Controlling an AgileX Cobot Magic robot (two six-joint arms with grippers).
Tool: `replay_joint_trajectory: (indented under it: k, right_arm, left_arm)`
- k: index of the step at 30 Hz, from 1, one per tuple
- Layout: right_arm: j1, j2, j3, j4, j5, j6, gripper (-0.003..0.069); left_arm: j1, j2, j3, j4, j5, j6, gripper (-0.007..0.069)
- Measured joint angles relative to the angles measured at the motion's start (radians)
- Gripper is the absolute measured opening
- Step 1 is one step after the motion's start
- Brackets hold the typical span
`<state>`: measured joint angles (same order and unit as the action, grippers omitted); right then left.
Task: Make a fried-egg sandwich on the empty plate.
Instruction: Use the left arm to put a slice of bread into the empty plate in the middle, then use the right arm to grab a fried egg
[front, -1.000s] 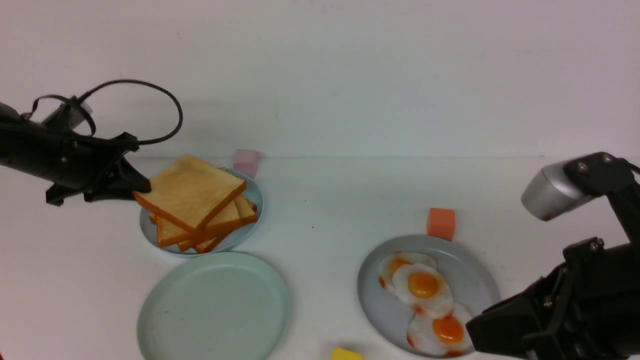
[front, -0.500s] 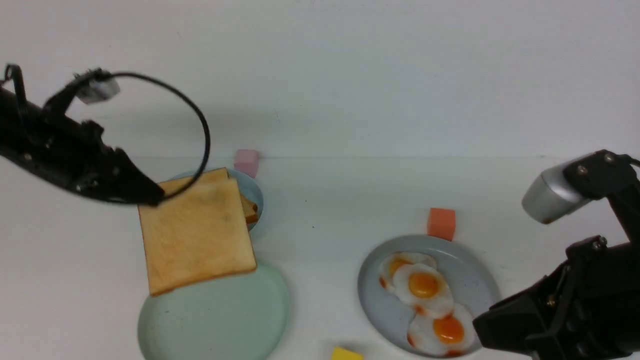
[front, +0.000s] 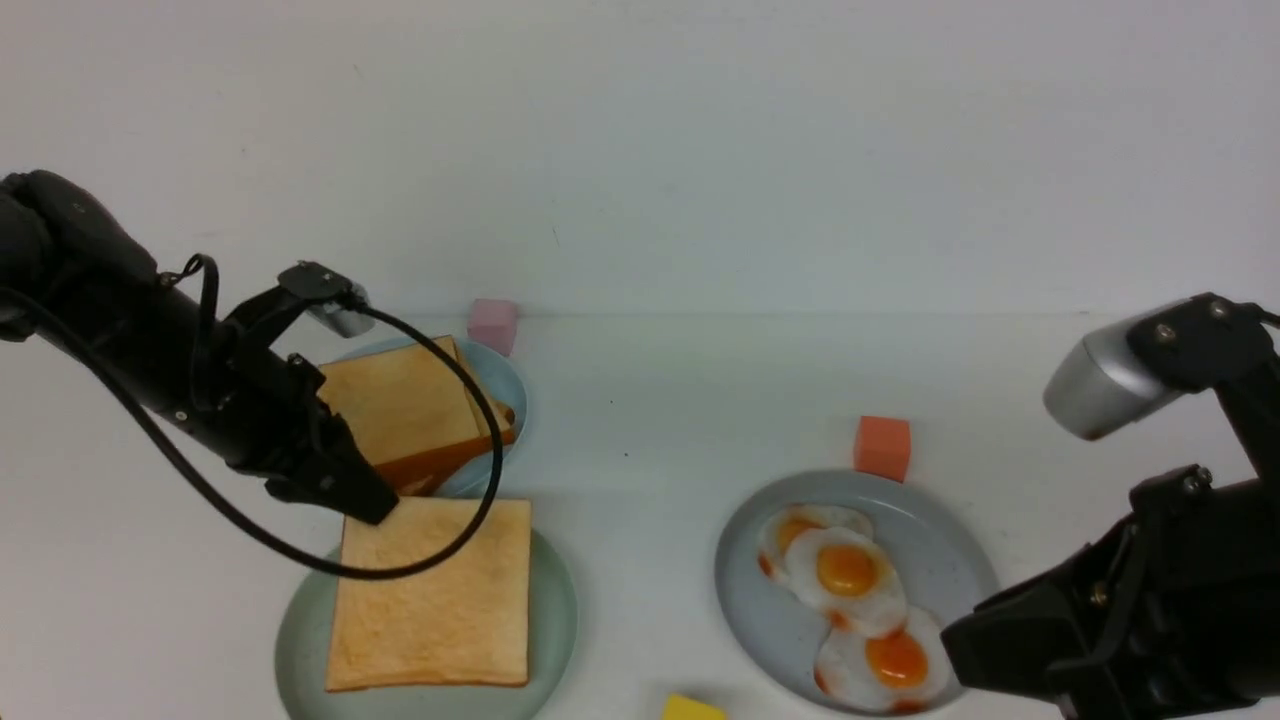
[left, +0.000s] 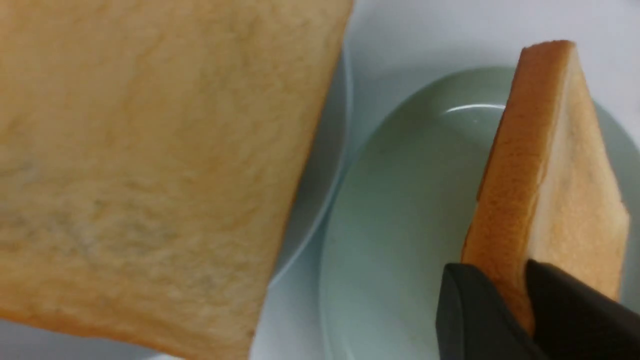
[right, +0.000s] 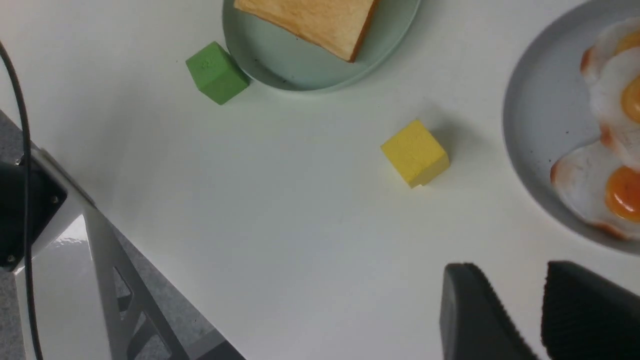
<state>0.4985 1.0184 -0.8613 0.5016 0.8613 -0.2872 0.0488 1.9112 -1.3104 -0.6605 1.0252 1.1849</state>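
First toast slice (front: 430, 595) is down over the mint-green plate (front: 300, 640) and covers most of it. The corner by the far rim is pinched in the left gripper (front: 368, 508). The left wrist cam shows the jaws clamped right on the crust edge. Honestly I can't tell if the slice is lying flat yet or sitting just off the plate. So this is the bottom-bread step, right at the put-down. My guess for the next move: let go, back the arm out without dragging the bread along, then get an egg on top. The fried eggs (front: 845, 570) overlap each other on the grey speckled plate (front: 950, 545), well apart to the right. The right gripper (right: 510, 272) hangs by that plate's near edge with a small gap between its jaws and nothing in it. Lifting just one egg off that heap looks like the fiddly bit. Half a second ago the slice was up in the air, straddling the toast pile (front: 405, 405) and the mint plate's far rim. A second ago it was only tipping up off the pile and the plate was bare. The right arm has barely budged.
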Motion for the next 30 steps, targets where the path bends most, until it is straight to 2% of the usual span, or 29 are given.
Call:
replay_joint_trajectory:
  k: [8,10,13,14,18,21,24,27,30]
  right_arm:
    - [0.000,0.000,0.000,0.000,-0.002,0.000,0.0241]
    - [0.000,0.000,0.000,0.000,-0.005,0.000,0.0241]
    - [0.000,0.000,0.000,0.000,-0.009,0.000,0.0241]
    - [0.000,0.000,0.000,0.000,-0.009,0.000,0.0241]
    - [0.000,0.000,0.000,0.000,-0.025,0.000,0.0241]
    - [0.000,0.002,0.000,-0.001,-0.037,0.000,0.0241]
    - [0.000,0.020,0.000,-0.003,-0.041,0.000,0.0241]
    - [0.000,0.055,-0.004,-0.018,-0.046,0.007,0.0241]
    - [-0.044,0.137,-0.047,-0.058,-0.050,0.075,0.0251]
  left_arm:
    - [0.000,0.020,0.001,0.005,-0.024,-0.022,0.0134]
    - [0.000,0.020,0.001,0.007,-0.031,-0.034,0.0165]
    - [0.000,0.020,0.001,0.008,-0.035,-0.044,0.0258]
    - [0.000,0.020,0.001,0.008,-0.035,-0.044,0.0258]
    - [0.000,0.016,0.001,0.008,-0.025,-0.045,0.0411]
    - [0.000,-0.003,0.001,0.008,-0.018,-0.050,0.0468]
    - [0.000,-0.046,0.001,0.008,-0.013,-0.093,0.0488]
    - [0.000,-0.103,-0.002,0.004,0.003,-0.184,0.0489]
    - [-0.022,-0.202,-0.004,-0.028,0.029,-0.268,0.0484]
